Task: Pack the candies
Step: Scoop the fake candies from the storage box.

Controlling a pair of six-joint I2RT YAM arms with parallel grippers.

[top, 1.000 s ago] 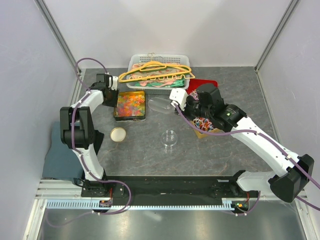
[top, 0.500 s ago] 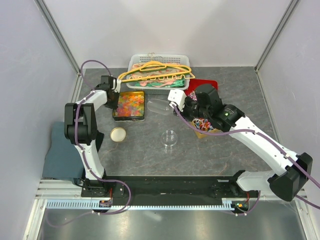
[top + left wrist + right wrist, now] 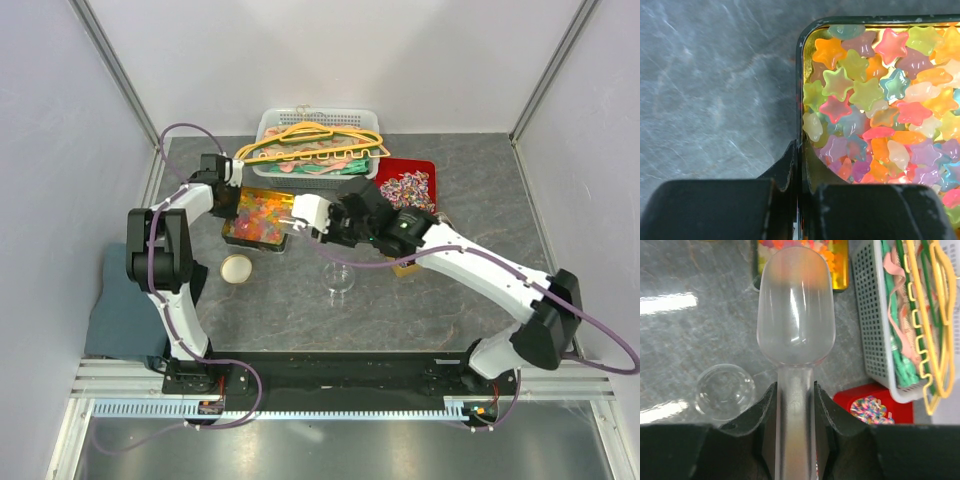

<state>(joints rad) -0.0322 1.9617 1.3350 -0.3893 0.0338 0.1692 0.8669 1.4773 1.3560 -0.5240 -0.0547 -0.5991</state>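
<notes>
Holding entry, left gripper (image 3: pixel 799 165): jaws closed on a side wall of a rectangular tin (image 3: pixel 801 75), one finger outside and one inside.
Tin contents: star gummies (image 3: pixel 860 95), translucent orange, yellow, pink and green, heaped.
Right gripper (image 3: pixel 795 400): clamped on the handle of a clear scoop (image 3: pixel 795 315), its bowl pointing toward the tin.
Small clear jar (image 3: pixel 724 391): upright on the table, beside the scoop.
Red tray (image 3: pixel 845 392): holds wrapped candies (image 3: pixel 872 409), next to a white basket (image 3: pixel 870 315) of hangers (image 3: pixel 935 300).
</notes>
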